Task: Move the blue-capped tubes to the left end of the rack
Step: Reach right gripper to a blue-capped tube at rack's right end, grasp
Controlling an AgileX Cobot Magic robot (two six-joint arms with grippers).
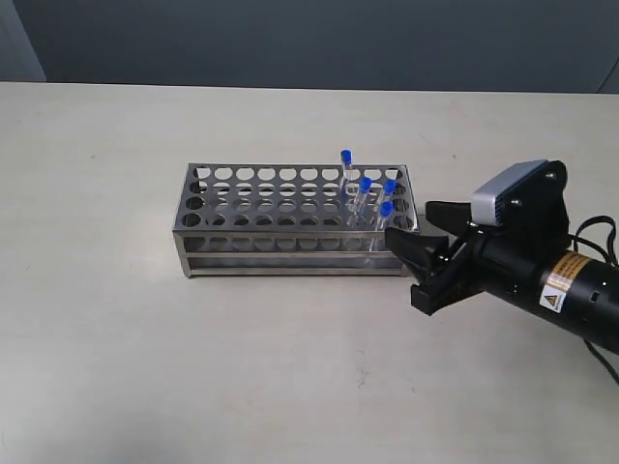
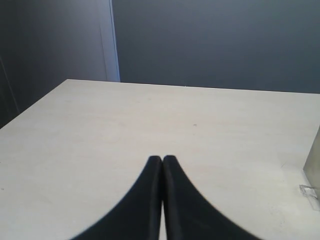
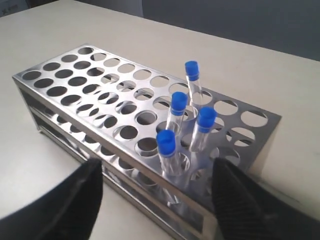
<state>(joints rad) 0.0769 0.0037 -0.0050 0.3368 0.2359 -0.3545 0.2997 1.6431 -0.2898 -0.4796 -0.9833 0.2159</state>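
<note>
The silver rack (image 1: 251, 208) stands mid-table, its long side facing the exterior view. Several blue-capped tubes (image 1: 365, 186) stand upright in holes at its right end; the rest of the holes are empty. In the right wrist view the rack (image 3: 70, 75) stretches away and the tubes (image 3: 178, 102) cluster close by, the nearest one (image 3: 166, 145) in the front row. My right gripper (image 1: 408, 222) is open just off the rack's right front corner, its fingers wide apart and holding nothing (image 3: 157, 167). My left gripper (image 2: 162, 159) is shut and empty over bare table, and does not show in the exterior view.
Pale tabletop (image 1: 145, 367) surrounds the rack. A dark wall (image 1: 309, 39) runs behind the table's far edge. A silver edge (image 2: 313, 165), perhaps the rack's end, shows at the border of the left wrist view.
</note>
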